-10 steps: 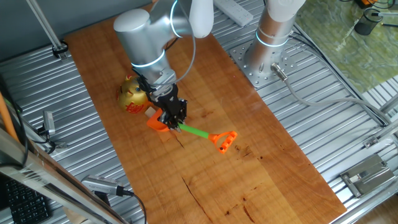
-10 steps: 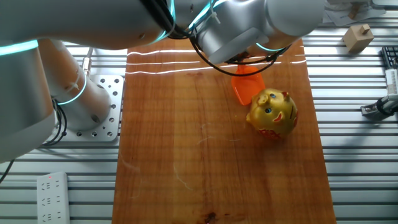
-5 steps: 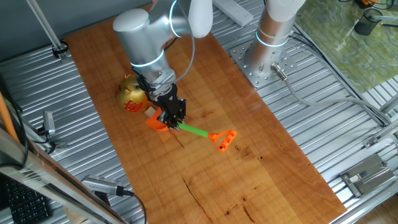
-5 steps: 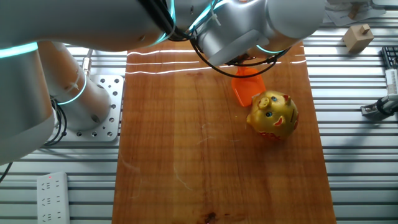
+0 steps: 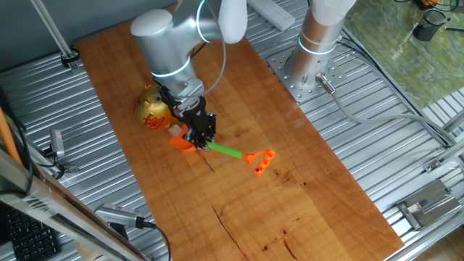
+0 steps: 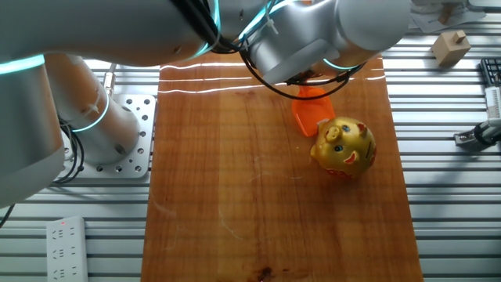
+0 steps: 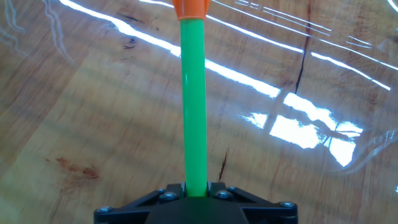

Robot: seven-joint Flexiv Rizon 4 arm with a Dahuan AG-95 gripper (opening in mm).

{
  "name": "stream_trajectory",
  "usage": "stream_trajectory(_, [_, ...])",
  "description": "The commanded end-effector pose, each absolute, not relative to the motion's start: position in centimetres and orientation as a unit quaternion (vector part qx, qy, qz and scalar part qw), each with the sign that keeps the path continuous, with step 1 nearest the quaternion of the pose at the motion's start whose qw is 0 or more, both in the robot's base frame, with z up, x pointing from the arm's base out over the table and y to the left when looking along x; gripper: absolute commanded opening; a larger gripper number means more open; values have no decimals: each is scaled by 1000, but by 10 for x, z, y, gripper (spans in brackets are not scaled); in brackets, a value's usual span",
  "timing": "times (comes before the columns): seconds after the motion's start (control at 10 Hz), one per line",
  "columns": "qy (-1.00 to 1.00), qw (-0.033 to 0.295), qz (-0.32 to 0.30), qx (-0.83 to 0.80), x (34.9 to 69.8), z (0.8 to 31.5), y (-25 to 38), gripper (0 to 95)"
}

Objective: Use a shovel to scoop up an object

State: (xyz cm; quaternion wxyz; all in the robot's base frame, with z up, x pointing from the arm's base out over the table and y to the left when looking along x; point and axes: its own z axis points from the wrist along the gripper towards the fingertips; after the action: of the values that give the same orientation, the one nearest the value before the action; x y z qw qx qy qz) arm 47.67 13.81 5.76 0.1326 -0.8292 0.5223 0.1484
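Fingers [image 5: 203, 138] were closed tight on the shovel [image 5: 228, 152], gripping the green shaft [image 7: 193, 93] close to the blade end. Hand view showed the shaft running straight out from betw. them, w/ no gap either side. The orange loop end [image 5: 261, 161] trailed free over the counter [image 5: 304, 196].

Change vs. a sec ago was small. The arm had crept a bit toward the gold pig figurine [image 5: 151, 110], taking the shovel w/ it. The orange blade [image 5: 181, 143] sat low on the wood, front edge right by the figurine's base. In the other fixed view the blade [image 6: 311, 112] was partly hidden under the arm. There the figurine [image 6: 343, 145] had turned and shifted a touch from where it stood, so prob. it got nudged by the blade or by what the blade was pushing.

The cube [image 5: 173, 130] showed only as a tiny pale patch betw. blade and figurine, at the blade's lip. Couldn't tell if it was on the blade yet or just ahead of it.

Meaning for the task: the scoop push looked under way, w/ the figurine acting as a backstop. Risk was the cube sliding off sideways, or the figurine being shoved instead of the cube riding up
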Motion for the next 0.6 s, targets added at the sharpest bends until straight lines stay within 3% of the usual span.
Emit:
stream_trajectory(0.1, [523, 132, 148, -829, 477, 58, 137, 0])
stream_trajectory(0.6, [518, 127, 144, -833, 476, 55, 133, 0])
